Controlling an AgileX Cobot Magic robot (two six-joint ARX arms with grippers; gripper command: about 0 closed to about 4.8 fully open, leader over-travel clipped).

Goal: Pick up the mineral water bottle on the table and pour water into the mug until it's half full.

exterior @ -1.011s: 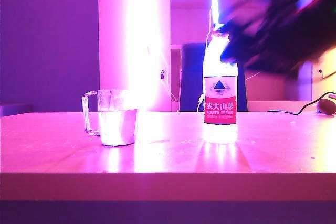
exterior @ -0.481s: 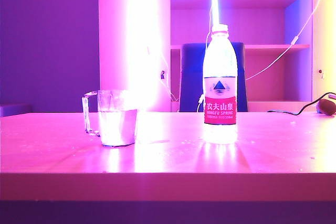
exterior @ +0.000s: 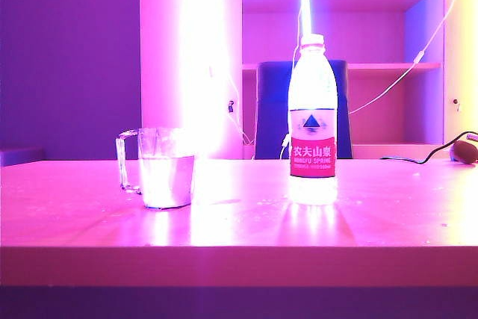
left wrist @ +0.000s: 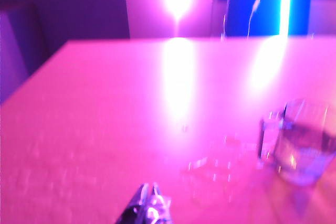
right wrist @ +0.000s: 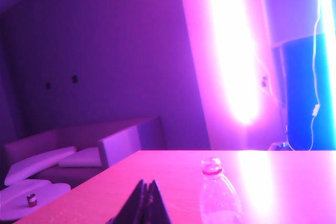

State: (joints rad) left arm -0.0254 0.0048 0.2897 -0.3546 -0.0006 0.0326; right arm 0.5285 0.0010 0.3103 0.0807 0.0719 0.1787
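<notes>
Pink light floods everything you are looking at, so trust the outlines more than the colours. Your right gripper [right wrist: 146, 199] shows in its wrist view as two dark fingers pressed together to a point, fully closed with nothing between them; it sits back from the mineral water bottle [right wrist: 217, 192], which stands apart from it on the table [right wrist: 157, 171]. Your left gripper [left wrist: 148, 203] shows in its own wrist view with its fingertips meeting, also empty, hovering over bare tabletop with the mug [left wrist: 302, 142] well off to one side and no contact with it.

In the exterior view neither arm appears. The mineral water bottle [exterior: 313, 121] stands upright on the table [exterior: 239, 255] right of centre, cap off, red label facing you. The mug [exterior: 160, 167] stands to its left, well apart, handle pointing away from the bottle, with water [exterior: 167, 181] glowing pale in its lower part up to roughly two thirds of its height. A dark cable [exterior: 426, 156] trails along the far right edge, and a blue chair back [exterior: 272, 110] rises behind the bottle.

Compared with a second ago, the blurred dark arm that hung near the bottle's neck is gone from the exterior view; bottle and mug stand exactly where they stood.
</notes>
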